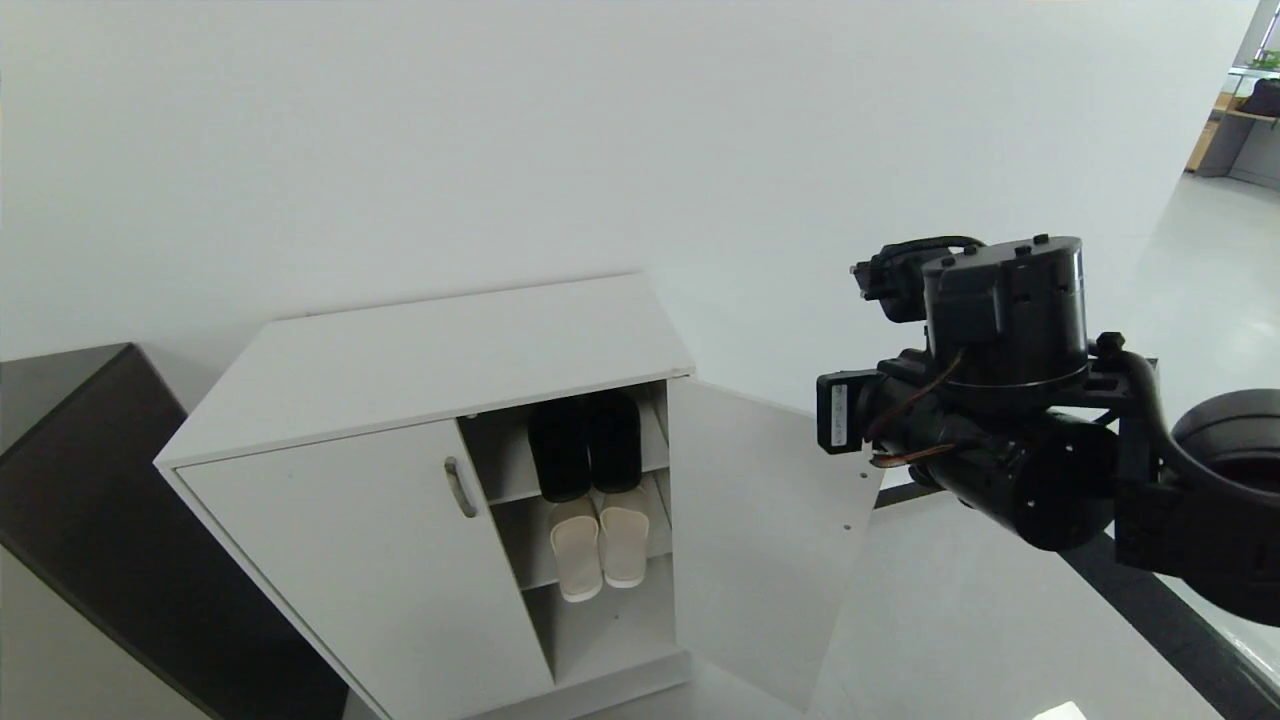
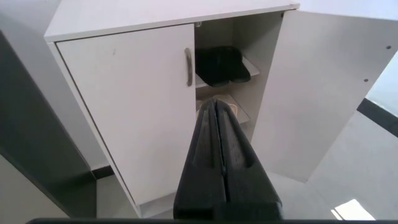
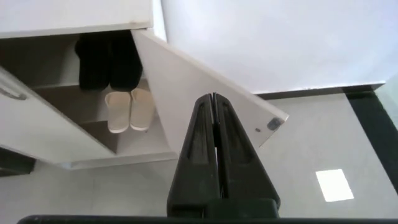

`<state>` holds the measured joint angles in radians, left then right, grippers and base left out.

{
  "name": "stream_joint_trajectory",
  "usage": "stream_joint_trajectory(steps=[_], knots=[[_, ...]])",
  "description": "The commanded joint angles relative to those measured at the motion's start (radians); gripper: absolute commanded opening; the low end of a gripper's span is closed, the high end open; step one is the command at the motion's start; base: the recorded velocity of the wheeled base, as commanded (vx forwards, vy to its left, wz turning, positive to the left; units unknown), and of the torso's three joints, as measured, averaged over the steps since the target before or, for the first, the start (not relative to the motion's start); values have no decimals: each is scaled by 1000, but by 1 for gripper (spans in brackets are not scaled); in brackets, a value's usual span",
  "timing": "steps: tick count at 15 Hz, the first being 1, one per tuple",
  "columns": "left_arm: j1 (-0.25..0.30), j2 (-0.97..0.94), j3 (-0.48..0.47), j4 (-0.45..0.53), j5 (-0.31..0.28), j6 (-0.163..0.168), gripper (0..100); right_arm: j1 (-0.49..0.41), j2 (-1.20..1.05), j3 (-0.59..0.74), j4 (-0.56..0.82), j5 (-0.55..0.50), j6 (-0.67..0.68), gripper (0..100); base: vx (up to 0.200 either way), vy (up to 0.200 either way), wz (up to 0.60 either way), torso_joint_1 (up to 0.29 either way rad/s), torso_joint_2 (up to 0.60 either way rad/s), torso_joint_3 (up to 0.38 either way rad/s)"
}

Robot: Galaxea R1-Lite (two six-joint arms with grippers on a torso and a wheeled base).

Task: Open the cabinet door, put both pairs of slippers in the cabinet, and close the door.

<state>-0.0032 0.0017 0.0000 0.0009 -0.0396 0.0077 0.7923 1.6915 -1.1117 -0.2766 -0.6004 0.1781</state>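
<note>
The white cabinet [image 1: 430, 350] stands against a plain white wall [image 1: 600, 150]. Its left door [image 1: 370, 570] is shut, with a metal handle [image 1: 460, 487] at its inner edge, and its right door [image 1: 760, 520] is swung wide open toward the near right. Both pairs are inside the right-hand bay: the black slippers [image 1: 585, 445] lie on the upper shelf and the cream slippers [image 1: 600, 540] on the shelf below, toes pointing out and each pair side by side. By that reckoning only the closing remains. The open door looks like a thin, stiff, light board on hinges, so it should swing with a gentle push and needs no grip. The best contact is probably the flat face near its free edge, far from the hinge, where little force turns it; a shove close to the hinge would strain it. The slippers look soft and light, and sit back far enough that the door should clear them. The left claw [image 2: 216, 109] is clenched on nothing and points at the cabinet front. The right claw [image 3: 213, 99] is likewise clenched and empty, hanging above the open door's free edge. The floor [image 1: 980, 620] is smooth pale grey with a black strip [image 1: 1180, 630] across it at the right, and a dark-sided unit stands at the cabinet's left.
</note>
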Motion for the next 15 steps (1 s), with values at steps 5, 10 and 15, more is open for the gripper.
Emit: stream_joint_trajectory(steps=[5, 10, 15], knots=[[0, 0, 0, 1, 0, 0, 0, -108, 63, -111, 50, 73, 18, 0, -120, 0, 0, 6, 1, -3], [0, 0, 0, 1, 0, 2, 0, -217, 208, -163, -21, 151, 18, 0, -40, 0, 0, 0, 1, 1], [0, 0, 0, -1, 0, 2, 0, -311, 372, -281, -38, 206, 20, 0, 0, 0, 0, 0, 0, 0]])
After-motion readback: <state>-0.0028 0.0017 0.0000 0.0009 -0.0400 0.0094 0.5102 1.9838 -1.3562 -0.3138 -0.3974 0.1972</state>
